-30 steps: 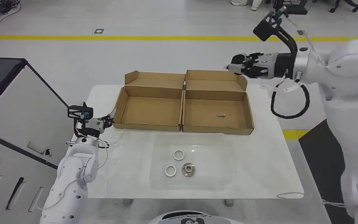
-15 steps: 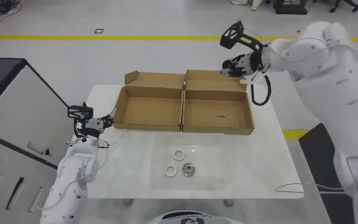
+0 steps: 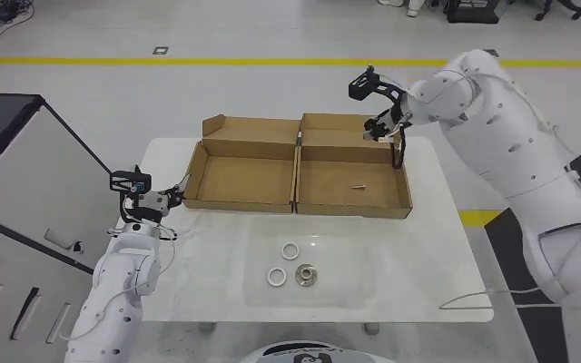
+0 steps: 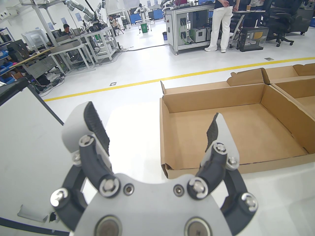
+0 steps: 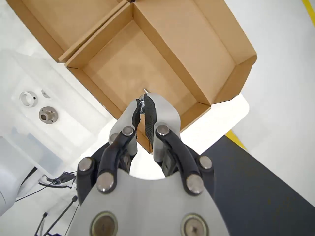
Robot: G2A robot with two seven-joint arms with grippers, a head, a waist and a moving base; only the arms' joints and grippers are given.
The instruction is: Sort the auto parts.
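Small silver threaded screw (image 5: 141, 105), pinched by fingers (image 5: 150, 115) of right gripper (image 5: 142, 102)

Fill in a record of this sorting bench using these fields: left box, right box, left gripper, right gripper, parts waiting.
left box: open cardboard box, flaps up
right box: set against the left box; loose screw lying on its floor
left gripper: open, holding nothing, beside the left box's outer end
right gripper: shut on held screw, above the right box
parts waiting: two white rings and a metal flange on the table, in front of the boxes
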